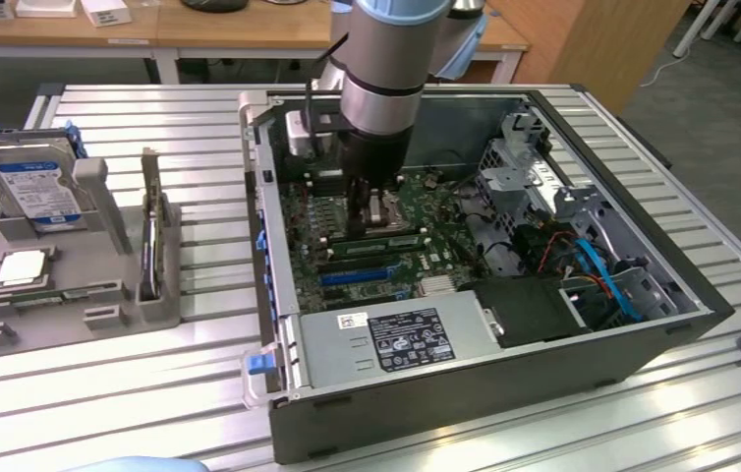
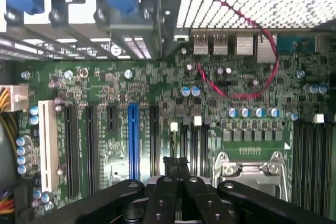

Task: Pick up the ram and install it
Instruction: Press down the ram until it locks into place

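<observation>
A: Item, ram (image 1: 150,246)?
B: On edge in motherboard slot, inside the open computer case (image 1: 476,393), close to gripper
A: Item, gripper (image 1: 373,208)?
B: Inside case, above motherboard (image 2: 105,93), fingers clenched together, nothing seen held

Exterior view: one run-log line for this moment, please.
end effector: shut, inside PC case over motherboard | ram: upright in slot inside case

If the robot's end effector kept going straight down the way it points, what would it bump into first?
Most likely the green motherboard inside the open computer case. The shut end effector points down at the slots beside the metal CPU socket. How much gap is left is hard to judge.
</observation>
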Available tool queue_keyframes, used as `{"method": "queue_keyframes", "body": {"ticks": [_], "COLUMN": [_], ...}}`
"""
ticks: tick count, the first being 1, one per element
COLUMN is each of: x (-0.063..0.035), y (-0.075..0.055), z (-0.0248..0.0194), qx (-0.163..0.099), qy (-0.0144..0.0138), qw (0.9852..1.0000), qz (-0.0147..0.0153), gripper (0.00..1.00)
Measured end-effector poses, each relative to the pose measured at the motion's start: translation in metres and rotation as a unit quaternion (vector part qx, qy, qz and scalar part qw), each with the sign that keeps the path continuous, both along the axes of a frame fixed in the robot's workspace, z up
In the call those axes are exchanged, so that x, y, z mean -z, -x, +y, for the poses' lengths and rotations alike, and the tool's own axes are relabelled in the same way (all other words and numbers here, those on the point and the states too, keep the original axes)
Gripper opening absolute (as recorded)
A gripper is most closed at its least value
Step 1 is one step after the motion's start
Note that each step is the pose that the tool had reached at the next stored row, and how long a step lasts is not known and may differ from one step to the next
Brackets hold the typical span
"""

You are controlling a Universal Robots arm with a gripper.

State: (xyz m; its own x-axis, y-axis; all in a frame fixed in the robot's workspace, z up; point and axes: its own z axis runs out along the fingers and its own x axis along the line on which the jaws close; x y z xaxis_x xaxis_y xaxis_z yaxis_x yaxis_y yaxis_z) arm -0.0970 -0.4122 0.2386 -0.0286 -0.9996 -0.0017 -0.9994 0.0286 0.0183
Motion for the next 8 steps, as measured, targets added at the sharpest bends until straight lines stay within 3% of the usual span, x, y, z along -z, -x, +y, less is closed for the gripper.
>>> {"method": "queue_keyframes", "body": {"ticks": [8], "x": [-0.0041], "y": [-0.013], "z": [0.0], "qx": [0.0], "qy": [-0.0031], "qw": [1.0], "qz": [0.001], "gripper": [0.1]}}
